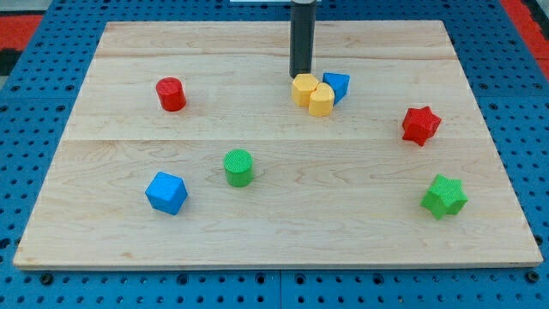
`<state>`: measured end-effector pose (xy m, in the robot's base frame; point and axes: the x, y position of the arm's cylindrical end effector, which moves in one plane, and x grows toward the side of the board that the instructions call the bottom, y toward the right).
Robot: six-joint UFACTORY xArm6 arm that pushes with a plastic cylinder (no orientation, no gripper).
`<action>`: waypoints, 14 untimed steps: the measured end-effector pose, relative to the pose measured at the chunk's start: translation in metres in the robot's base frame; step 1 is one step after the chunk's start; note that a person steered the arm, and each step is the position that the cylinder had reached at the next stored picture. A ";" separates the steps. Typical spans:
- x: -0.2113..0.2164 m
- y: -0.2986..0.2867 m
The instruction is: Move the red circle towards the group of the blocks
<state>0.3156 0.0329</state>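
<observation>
The red circle (171, 93) is a short red cylinder at the view's upper left of the wooden board (274, 232). The group sits right of the top middle: a yellow block (304, 88), a second yellow block (322, 99) and a blue block (336, 86), all touching. My tip (300, 75) is the lower end of the dark rod, just above the yellow block at the group's top-left edge. It is far to the right of the red circle.
A green cylinder (239, 167) stands near the middle left. A blue cube (166, 192) lies at the lower left. A red star (420, 125) is at the right, a green star (444, 196) at the lower right. Blue pegboard surrounds the board.
</observation>
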 end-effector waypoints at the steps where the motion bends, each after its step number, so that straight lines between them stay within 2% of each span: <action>1: -0.001 -0.032; 2: 0.008 -0.081; 4: -0.009 -0.168; 5: 0.003 -0.193; 7: 0.033 -0.194; 8: 0.034 -0.231; 10: 0.072 -0.223; 13: 0.072 -0.165; 14: 0.066 -0.162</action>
<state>0.3818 -0.1287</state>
